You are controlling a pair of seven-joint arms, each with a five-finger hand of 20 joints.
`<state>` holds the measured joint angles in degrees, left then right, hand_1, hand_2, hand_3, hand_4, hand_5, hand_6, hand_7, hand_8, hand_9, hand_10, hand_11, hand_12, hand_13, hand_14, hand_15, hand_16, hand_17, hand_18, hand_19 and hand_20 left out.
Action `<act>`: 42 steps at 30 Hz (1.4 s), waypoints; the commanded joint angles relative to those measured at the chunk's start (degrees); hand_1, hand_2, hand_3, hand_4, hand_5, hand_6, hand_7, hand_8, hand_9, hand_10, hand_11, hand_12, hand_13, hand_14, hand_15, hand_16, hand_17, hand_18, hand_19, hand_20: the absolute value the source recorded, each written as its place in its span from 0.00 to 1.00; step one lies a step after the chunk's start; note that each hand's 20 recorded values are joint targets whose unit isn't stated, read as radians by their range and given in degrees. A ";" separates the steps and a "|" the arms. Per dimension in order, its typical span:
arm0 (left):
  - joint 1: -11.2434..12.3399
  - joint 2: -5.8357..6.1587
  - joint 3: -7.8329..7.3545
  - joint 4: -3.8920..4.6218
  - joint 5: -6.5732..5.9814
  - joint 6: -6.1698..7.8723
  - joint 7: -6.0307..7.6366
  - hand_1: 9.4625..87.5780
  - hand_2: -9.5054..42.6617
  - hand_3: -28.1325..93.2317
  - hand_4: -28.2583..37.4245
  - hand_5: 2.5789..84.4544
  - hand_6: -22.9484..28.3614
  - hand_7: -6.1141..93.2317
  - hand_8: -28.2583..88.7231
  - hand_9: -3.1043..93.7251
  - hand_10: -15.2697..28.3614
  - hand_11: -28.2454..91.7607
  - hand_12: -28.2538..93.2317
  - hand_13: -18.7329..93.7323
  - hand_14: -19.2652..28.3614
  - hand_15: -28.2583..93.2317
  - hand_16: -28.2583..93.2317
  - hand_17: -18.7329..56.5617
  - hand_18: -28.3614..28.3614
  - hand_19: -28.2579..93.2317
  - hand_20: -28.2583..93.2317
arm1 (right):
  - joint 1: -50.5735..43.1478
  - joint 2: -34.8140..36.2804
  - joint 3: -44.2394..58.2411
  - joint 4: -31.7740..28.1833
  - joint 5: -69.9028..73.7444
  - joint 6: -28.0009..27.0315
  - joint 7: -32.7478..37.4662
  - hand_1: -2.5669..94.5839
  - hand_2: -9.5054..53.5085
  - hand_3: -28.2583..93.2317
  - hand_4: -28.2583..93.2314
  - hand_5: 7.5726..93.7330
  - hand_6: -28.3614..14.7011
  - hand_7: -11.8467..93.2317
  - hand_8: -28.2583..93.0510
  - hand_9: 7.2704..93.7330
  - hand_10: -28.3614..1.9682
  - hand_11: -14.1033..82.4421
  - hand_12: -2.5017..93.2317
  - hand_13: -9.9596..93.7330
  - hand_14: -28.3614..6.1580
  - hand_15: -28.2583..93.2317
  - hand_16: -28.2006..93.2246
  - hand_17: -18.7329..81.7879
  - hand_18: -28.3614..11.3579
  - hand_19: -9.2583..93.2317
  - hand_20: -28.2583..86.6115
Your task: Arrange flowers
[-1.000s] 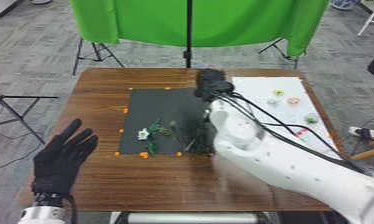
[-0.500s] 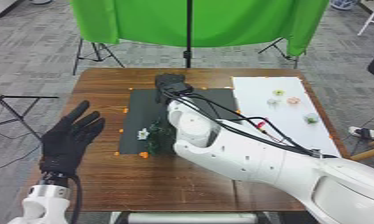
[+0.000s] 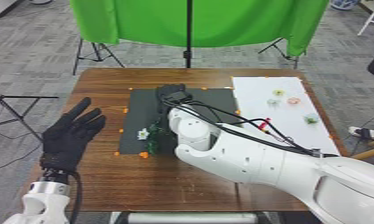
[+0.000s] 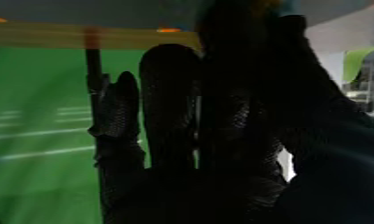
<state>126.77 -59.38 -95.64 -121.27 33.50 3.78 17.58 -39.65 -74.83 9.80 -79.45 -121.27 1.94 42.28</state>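
Note:
Over the far part of the dark mat [image 3: 141, 111] is my right hand [image 3: 174, 93]; its arm crosses the mat's near right part and hides what lies beneath. A white flower [image 3: 143, 134] lies at the mat's left, beside green stems [image 3: 153, 145]. On the white sheet [image 3: 254, 90] are a yellow-green flower [image 3: 278, 92], a pink flower [image 3: 294, 100] and a pale green one [image 3: 310, 119]. My left hand [image 3: 66, 142] is open left of the mat. In the right wrist view, a blurred orange-yellow patch borders my right hand [image 4: 223, 115]; whether it holds anything is unclear.
Orange marks such as this one [image 3: 144, 155] line the mat's edges on the brown table [image 3: 103, 185]. Something red [image 3: 265, 124] lies by the right forearm on the white sheet. A green cloth [image 3: 201, 25] hangs on a stand beyond the table's far edge.
My right hand has moved left from the mat's far right corner, then a little nearer along the mat. My left hand has shifted slightly.

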 commanded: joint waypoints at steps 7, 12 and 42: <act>-1.88 -2.37 -0.65 1.02 1.23 -1.27 -3.49 0.15 0.27 0.91 0.00 0.43 0.61 0.17 0.16 0.40 0.81 0.43 0.33 0.36 0.99 0.65 0.17 0.11 0.97 0.65 0.40 | -0.98 -1.83 3.75 0.69 -2.37 -2.26 -3.77 0.54 0.00 0.68 0.00 0.74 0.75 0.25 0.18 0.87 0.62 0.53 0.23 0.76 0.61 0.82 0.40 0.43 0.17 0.89 0.66; -0.87 -2.92 -0.94 0.84 1.40 -1.38 -3.65 0.15 0.27 0.91 0.00 0.43 0.61 0.17 0.16 0.40 0.82 0.43 0.33 0.36 0.98 0.65 0.17 0.11 0.97 0.65 0.40 | -1.38 -1.52 3.80 -0.30 -1.50 -1.24 -4.06 0.55 0.00 0.63 0.00 0.72 0.76 0.25 0.13 0.86 0.61 0.53 0.22 0.76 0.60 0.83 0.40 0.42 0.16 0.88 0.66; 10.63 -5.58 -1.42 -2.34 0.07 1.28 1.79 0.15 0.27 0.91 0.00 0.43 0.61 0.17 0.16 0.40 0.81 0.43 0.33 0.36 0.98 0.65 0.17 0.11 0.98 0.65 0.40 | -28.96 36.52 36.84 -30.43 1.72 9.47 10.78 0.36 0.01 0.80 0.00 0.62 0.65 0.23 0.14 0.71 0.43 0.43 0.18 0.68 0.44 0.82 0.35 0.39 0.11 0.87 0.64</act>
<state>136.07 -64.87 -97.84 -123.44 34.13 4.31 18.31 -61.01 -48.27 41.29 -110.79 -117.26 8.79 48.55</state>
